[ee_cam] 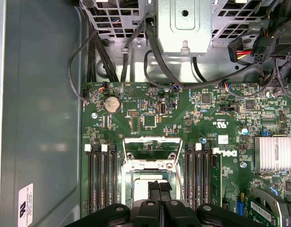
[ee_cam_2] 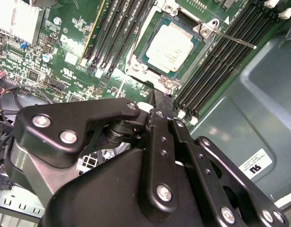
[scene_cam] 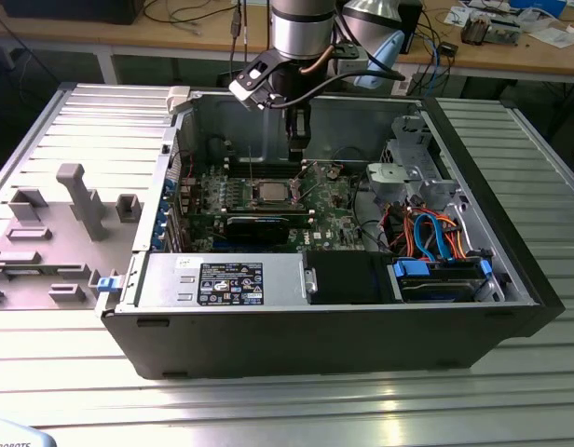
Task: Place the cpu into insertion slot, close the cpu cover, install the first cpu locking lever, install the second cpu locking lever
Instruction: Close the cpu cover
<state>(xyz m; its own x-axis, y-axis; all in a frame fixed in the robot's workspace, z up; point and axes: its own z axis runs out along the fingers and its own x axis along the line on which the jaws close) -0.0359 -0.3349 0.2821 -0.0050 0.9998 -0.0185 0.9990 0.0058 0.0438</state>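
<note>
The cpu [ee_cam_2: 171, 45], a flat square chip with a dull silver top, lies in the socket on the green motherboard [scene_cam: 334, 219] and also shows in the exterior view [scene_cam: 268, 193]. The cpu cover [ee_cam: 152, 140], a thin silvery frame with a square window, stands raised at one side of the socket. A thin locking lever [ee_cam_2: 235, 40] sticks out free beside the socket, and another rod [scene_cam: 251, 166] stands upright. My gripper [ee_cam: 160, 189] hovers just above the socket's edge, shut with nothing between its fingers. It also shows in the second wrist view [ee_cam_2: 157, 106] and the exterior view [scene_cam: 298, 154].
Black memory slots [ee_cam: 100, 179] flank the socket. A finned heatsink [ee_cam: 274, 153] and a long black card [scene_cam: 257, 226] sit close by. Cables and a metal drive cage [scene_cam: 413, 172] fill the exterior view's right of the case. A grey fixture [scene_cam: 73, 200] lies outside on the left.
</note>
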